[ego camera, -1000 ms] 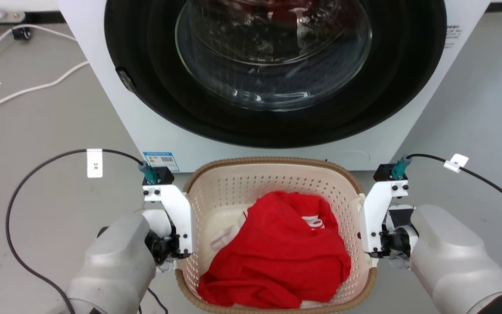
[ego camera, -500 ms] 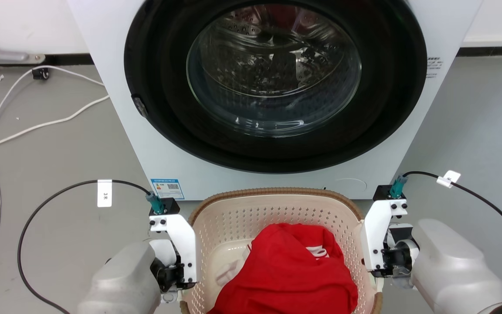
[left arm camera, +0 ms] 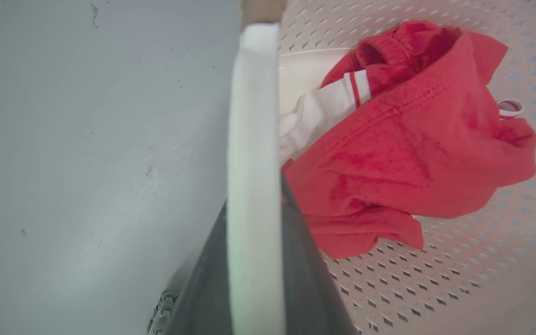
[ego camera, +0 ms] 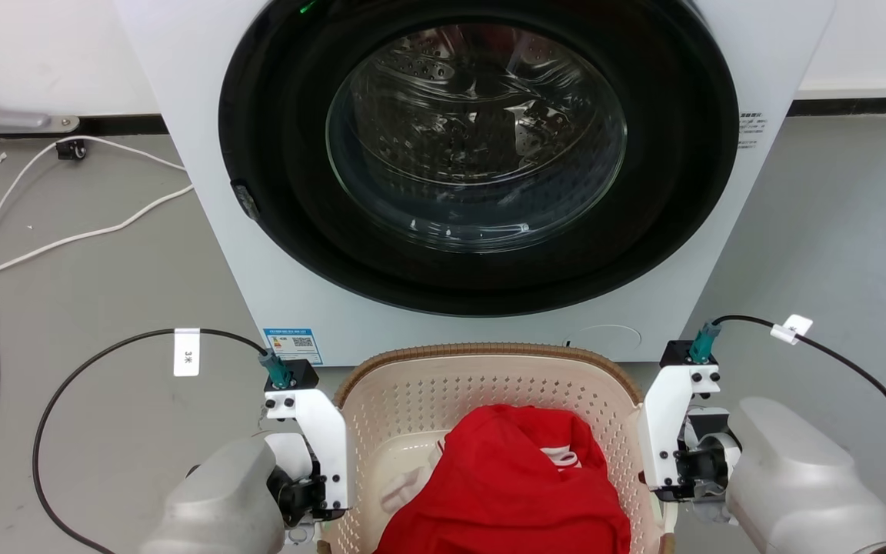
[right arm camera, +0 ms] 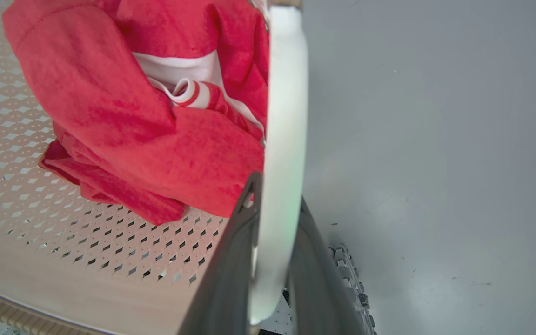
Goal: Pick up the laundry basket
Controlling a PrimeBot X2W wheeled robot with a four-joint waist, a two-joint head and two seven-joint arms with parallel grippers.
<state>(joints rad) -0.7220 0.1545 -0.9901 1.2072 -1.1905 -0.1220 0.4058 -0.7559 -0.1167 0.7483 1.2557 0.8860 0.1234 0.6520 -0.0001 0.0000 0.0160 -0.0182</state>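
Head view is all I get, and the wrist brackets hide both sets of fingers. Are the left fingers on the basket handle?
Observer: Yes. In the left wrist view the left gripper has one dark finger on each side of the white handle of the laundry basket, closed against it.
Operator: And the right side?
Observer: Same there: the right gripper straddles the other white handle, fingers tight to both faces.
Operator: Any cloth caught in there?
Observer: The red garment lies right beside the inner right finger; I cannot tell whether it is pinched.
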